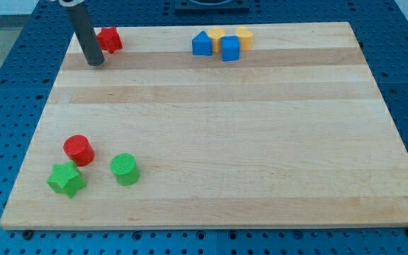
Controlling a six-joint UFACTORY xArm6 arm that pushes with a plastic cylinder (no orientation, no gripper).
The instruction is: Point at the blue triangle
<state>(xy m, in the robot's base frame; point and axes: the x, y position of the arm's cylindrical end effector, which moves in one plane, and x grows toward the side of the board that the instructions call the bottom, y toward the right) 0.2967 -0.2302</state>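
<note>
The blue triangle [202,44] sits near the view's top, left of centre in a small cluster. A blue cube [230,49] is just right of it, with two yellow blocks [217,35] [244,37] behind them. My tip [95,62] is at the view's top left, touching the board just left of and below a red star-like block [109,40]. The tip is far to the left of the blue triangle, about 150 pixels away.
A red cylinder [78,149], a green star [66,178] and a green cylinder [125,169] are grouped at the view's bottom left. The wooden board [261,142] lies on a blue perforated table.
</note>
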